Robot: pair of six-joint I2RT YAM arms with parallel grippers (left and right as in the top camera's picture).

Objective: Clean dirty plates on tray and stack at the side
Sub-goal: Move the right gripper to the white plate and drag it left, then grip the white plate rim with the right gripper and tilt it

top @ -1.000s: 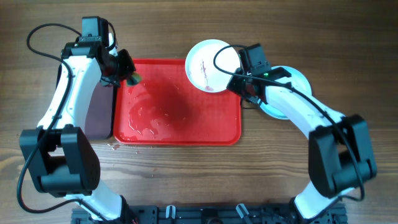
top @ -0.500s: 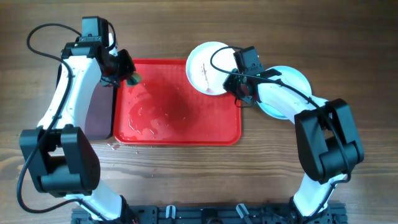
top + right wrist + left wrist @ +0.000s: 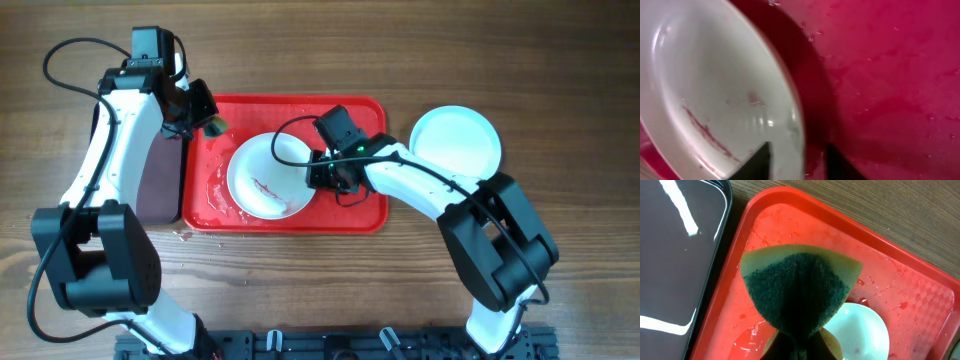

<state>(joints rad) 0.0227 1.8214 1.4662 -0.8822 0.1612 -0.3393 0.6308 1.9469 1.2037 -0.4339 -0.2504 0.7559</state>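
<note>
White plate (image 3: 262, 172) is lying in the red tray (image 3: 352, 108), about centre, slightly left. It's dirty: dark red smear (image 3: 268, 187) runs across the inside, also clear on R wrist cam.

R hand (image 3: 325, 176) is at the plate's right rim. On the wrist cam its fingers (image 3: 762, 156) stand apart w/ the rim between them. One is over the plate, the other over the tray, and I see no pinch.

L hand (image 3: 197, 108) is over the tray's far-left corner, clamped on a sponge (image 3: 800, 287), green scrub side to the cam, yellow edge.

Tray floor is wet, w/ puddles near-left.

Mint plate (image 3: 455, 140) sits on the tabletop (image 3: 560, 90) right of the tray, just beside its far-right corner. Can't tell if it's one plate or a stack.

Black tray (image 3: 155, 185) is against the red tray's left edge, partly under the L arm.
</note>
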